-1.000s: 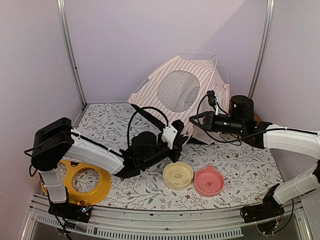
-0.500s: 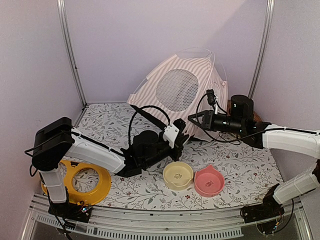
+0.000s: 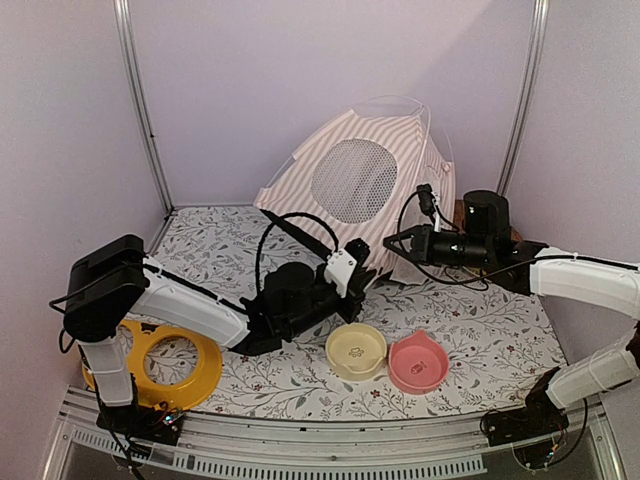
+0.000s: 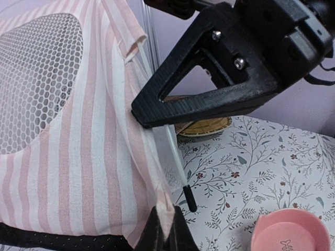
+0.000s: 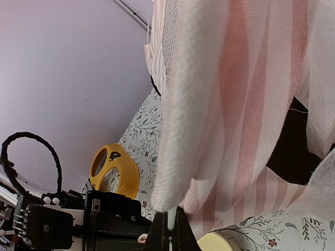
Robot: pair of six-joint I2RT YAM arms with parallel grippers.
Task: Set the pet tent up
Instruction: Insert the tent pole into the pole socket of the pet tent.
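Pink-striped tent (image 3: pixel 355 180); cream bowl (image 3: pixel 356 350), blurred print

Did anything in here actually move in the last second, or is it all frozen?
The pet tent leaned a touch to the left, and the right end effector, shut on its thin pole, nudged left and then back. The left end effector kept its pinch on the tent's lower hem. The cream bowl, pink bowl and yellow ring stayed put.

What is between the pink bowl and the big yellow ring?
A cream bowl, right beside the pink bowl. From there to the yellow ring there is only flowery table, as the top view shows.
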